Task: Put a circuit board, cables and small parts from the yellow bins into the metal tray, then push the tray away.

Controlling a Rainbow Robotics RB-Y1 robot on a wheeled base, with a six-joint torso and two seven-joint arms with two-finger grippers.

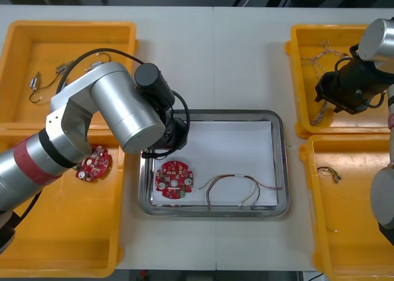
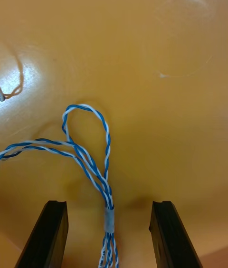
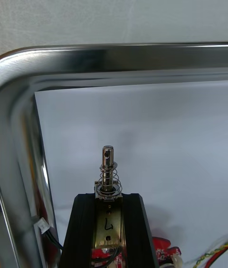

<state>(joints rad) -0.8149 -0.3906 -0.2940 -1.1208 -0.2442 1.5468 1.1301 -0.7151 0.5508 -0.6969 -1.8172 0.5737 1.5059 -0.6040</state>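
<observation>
The left gripper [image 3: 108, 197] grips a small metal part [image 3: 108, 168] with a spring above the shiny metal tray's [image 3: 118, 56] far left corner. The right gripper [image 2: 109, 204] hangs open over a twisted blue and white cable [image 2: 109, 218] in the yellow bin [image 2: 142, 35] at the tabletop's far right corner.

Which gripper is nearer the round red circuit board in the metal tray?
Left. The left gripper, shut on a small metal part, hangs right beside the red board; the right gripper is over the far right yellow bin.
</observation>
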